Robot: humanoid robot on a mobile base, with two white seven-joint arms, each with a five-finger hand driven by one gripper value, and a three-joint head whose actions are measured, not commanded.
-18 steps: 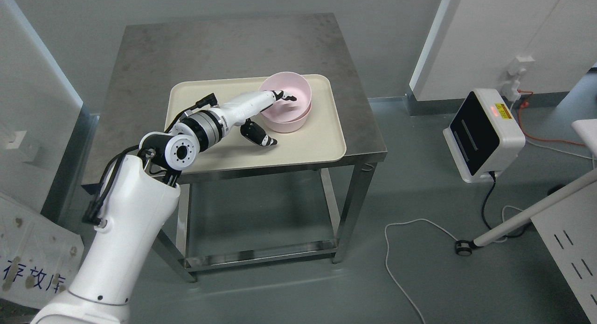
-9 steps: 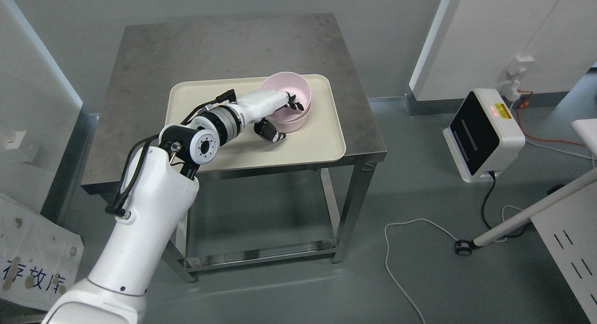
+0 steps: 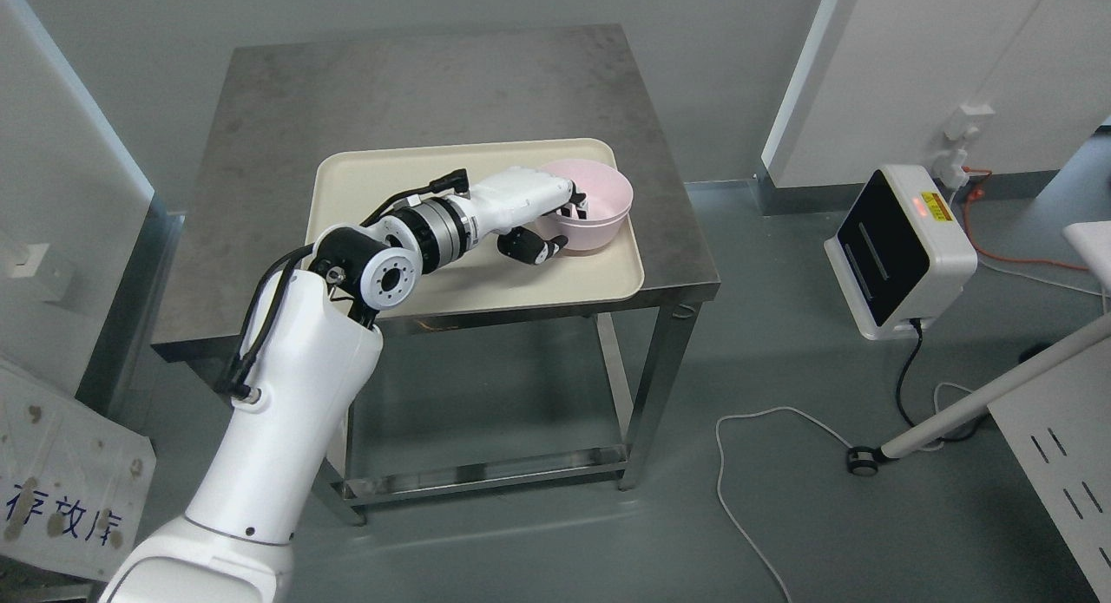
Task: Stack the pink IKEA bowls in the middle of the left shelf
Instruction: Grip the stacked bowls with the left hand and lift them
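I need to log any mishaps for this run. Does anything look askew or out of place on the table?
Yes. The pink bowl gripped at its rim by the left hand is tilted and juts past the right edge of the cream tray, instead of sitting flat on it. Two bowls are visible, one nested in the other. Nothing looks spilled or broken.
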